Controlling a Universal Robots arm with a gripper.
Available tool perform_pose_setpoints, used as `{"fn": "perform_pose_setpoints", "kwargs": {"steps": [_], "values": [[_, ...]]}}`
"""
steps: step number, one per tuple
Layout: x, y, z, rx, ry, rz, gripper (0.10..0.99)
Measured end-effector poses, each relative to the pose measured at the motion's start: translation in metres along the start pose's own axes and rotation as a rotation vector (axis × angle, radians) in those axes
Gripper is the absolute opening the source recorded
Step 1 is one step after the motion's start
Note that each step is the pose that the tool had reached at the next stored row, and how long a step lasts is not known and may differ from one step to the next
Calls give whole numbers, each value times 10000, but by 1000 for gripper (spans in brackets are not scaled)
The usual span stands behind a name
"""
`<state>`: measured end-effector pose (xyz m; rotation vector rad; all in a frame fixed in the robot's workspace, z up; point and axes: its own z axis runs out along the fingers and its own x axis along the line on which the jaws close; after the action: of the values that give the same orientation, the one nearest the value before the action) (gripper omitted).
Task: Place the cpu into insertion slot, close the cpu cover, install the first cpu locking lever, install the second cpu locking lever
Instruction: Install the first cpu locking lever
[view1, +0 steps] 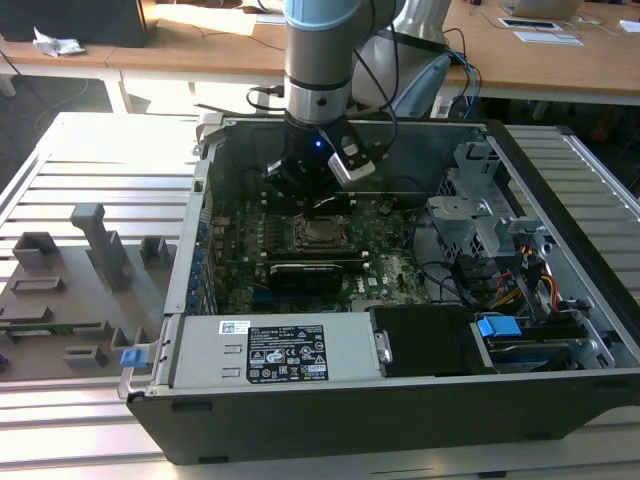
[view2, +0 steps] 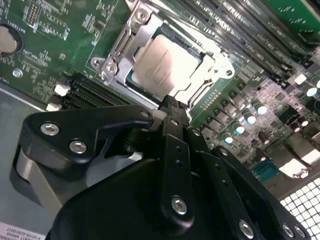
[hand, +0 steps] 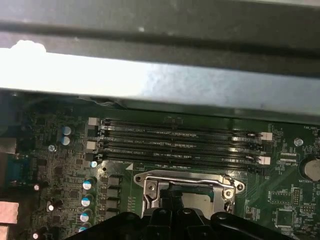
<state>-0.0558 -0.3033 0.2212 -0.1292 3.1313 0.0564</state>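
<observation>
Sitting in the insertion slot (view1: 303, 232), the cpu (view2: 167, 60) shows its pale metal top through the cut-out of the cpu cover (view2: 126, 47), which lies down flat around it. The gripper (view2: 170, 102) stands right at one edge of that frame, its tip just beside the chip and seemingly touching the frame's rim. Its black links run together to one narrow point, so the fingers are drawn close and nothing shows held between them.

In the exterior view the arm comes straight down from above, and the gripper (view1: 310, 192) hangs over the slot's edge, inside the open computer case (view1: 560, 170).

Around the socket the green motherboard (view2: 50, 50) is crowded. Long black memory slots (hand: 180, 142) run just beside one side of the cover, and the case wall rises close behind them. A row of small capacitors (view2: 250, 117) stands near another side.

Toward the exterior view's right, drive cages and loose cables (view1: 520, 280) fill the case. A grey power supply (view1: 270, 350) lies along the near edge. Overhead the case is open.
</observation>
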Motion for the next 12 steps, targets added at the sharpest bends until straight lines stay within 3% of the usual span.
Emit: {"fn": "perform_pose_setpoints", "kwargs": {"steps": [6,7,8,9,10,12], "values": [[28,8,-6,-324,-36,1,106],[29,10,-6,-451,-46,3,106],[29,13,-7,-755,-70,6,106],[29,14,-6,-915,-83,7,106],[29,15,-5,-966,-89,7,106],[28,19,-6,-968,-88,4,106]]}}
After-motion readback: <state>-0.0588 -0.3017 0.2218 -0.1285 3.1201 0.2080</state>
